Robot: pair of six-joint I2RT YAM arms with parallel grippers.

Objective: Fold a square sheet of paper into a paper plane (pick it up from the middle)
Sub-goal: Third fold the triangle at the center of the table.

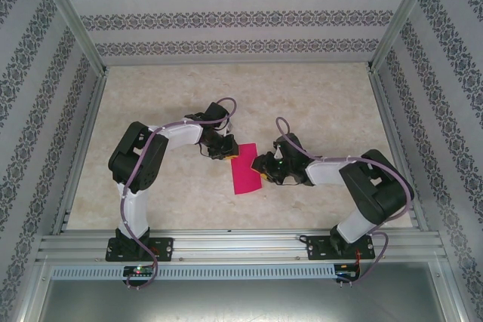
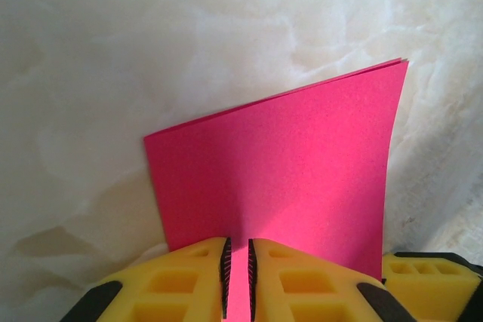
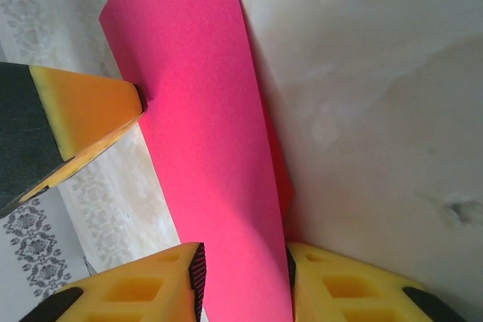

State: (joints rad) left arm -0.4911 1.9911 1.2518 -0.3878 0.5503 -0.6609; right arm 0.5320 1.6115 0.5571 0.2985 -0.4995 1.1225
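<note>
Over the middle of the marbled desk [image 1: 166, 96], my left claw [image 2: 238, 277] is nearly closed, its ribbed black pads just apart over the paper [image 2: 279, 179], a matte magenta double layer. My right claw [image 3: 245, 284] stands wider. The paper spans its pads, but I can't tell whether it grips. The right wrist view cuts off the sheet's far end.

The black-and-white left arm [image 1: 139, 160] and right arm [image 1: 373, 186] bend inward, elbows out. The yellow-fingered left gripper [image 2: 238, 254] is slightly open over the folded magenta-pink paper sheet [image 2: 279, 179]; the right gripper [image 3: 245, 262] straddles it, jaws apart.
</note>
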